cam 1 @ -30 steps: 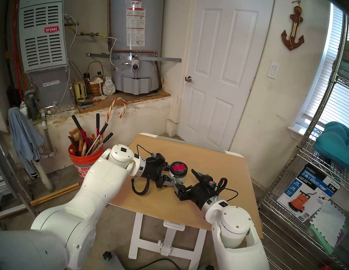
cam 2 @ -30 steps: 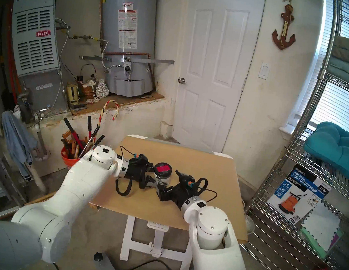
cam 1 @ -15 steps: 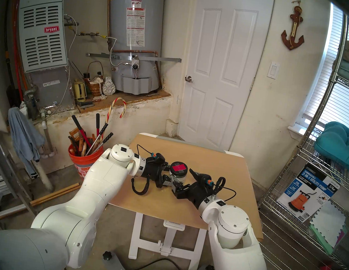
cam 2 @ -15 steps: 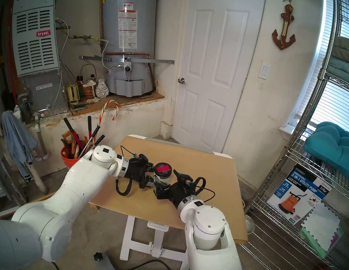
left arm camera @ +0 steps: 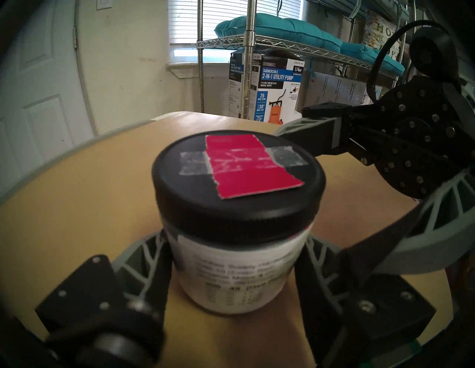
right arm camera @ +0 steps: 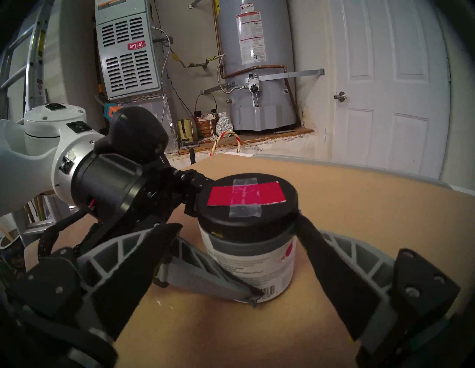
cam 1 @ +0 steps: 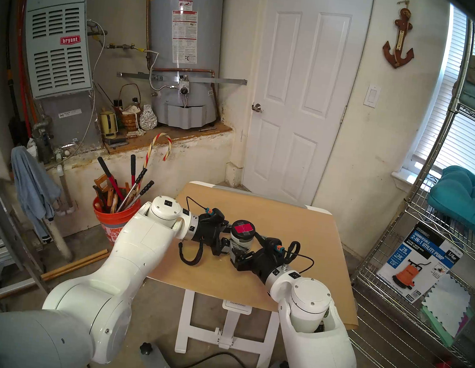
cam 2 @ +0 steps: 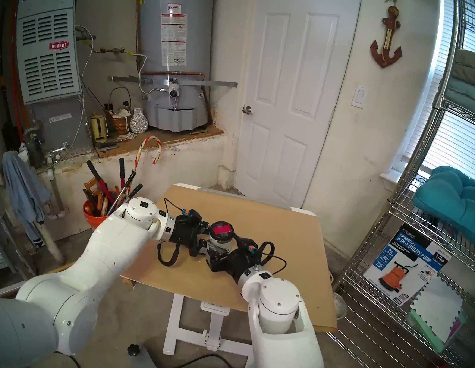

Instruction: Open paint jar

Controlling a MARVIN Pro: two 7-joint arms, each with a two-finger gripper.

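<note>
The paint jar [cam 1: 240, 241] stands upright on the tan tabletop [cam 1: 288, 221], with a white-and-grey label and a black lid [cam 1: 243, 228] bearing a red-pink square and grey tape. My left gripper [cam 1: 228, 236] is shut on the jar's body from the left; in the left wrist view its fingers [left arm camera: 144, 259] press both sides of the jar [left arm camera: 239, 269]. My right gripper [cam 1: 248, 244] is open and straddles the jar from the right at lid height. In the right wrist view one fingertip [right arm camera: 303, 226] sits at the lid's [right arm camera: 246, 203] rim, the other stands apart.
An orange bucket of tools [cam 1: 109, 223] stands on the floor left of the table. A wire shelf [cam 1: 417, 261] with a pump box stands at the right. The table's back half lies bare behind the jar.
My right arm has moved left toward the jar, so its open fingers now straddle the jar. The left gripper and the jar have not moved.
</note>
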